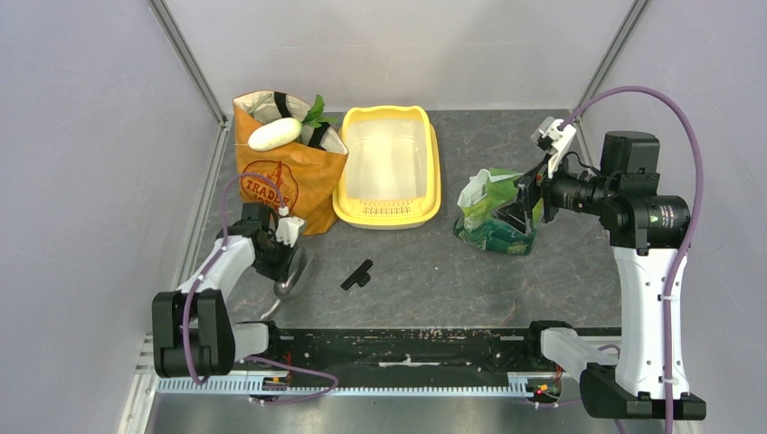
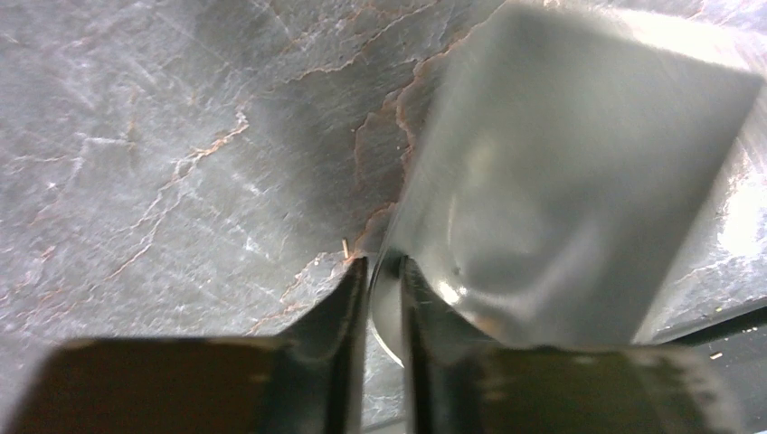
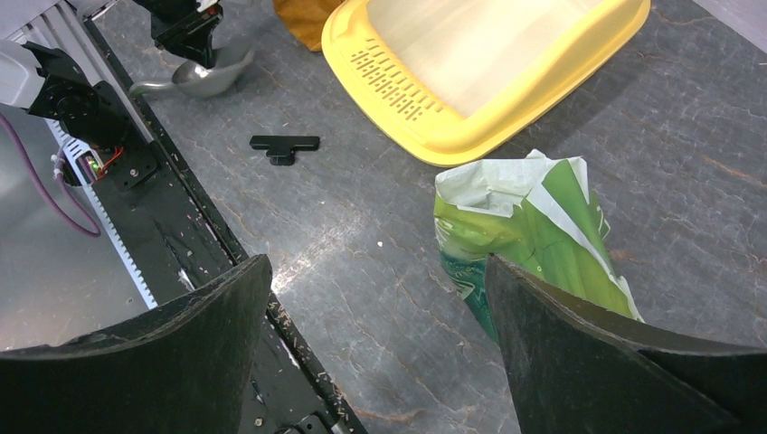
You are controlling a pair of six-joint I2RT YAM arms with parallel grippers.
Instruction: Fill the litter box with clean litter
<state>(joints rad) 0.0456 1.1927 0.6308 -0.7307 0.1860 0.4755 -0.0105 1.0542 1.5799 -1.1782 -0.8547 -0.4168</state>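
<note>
L pincer (image 2: 382, 267) nipped shut on scoop (image 2: 561, 181) rim. R pincer (image 3: 375, 271) wide open, empty, green bag (image 3: 543, 235) just ahead. Litter box (image 1: 387, 219) prob stiff, light; grab rim.

The surface (image 1: 470, 271) is a dark grey slab with a stone look, crossed by thin pale and rust-coloured veins that show sharpest in the left wrist view. Plain, pale grey-lilac panels close it in: a left wall (image 1: 81, 136), a back wall (image 1: 407, 45) and a right wall (image 1: 714, 72). A slim metal left post (image 1: 190, 63) and right post (image 1: 615, 45) stand at the back corners, slanting outward in the top view. Along the near edge runs a black rail (image 1: 407, 348), scuffed white in places, with a pale toothed strip (image 1: 407, 391) just beside it. The light is soft and even, leaving a dull sheen on the slab near the rail.
</note>
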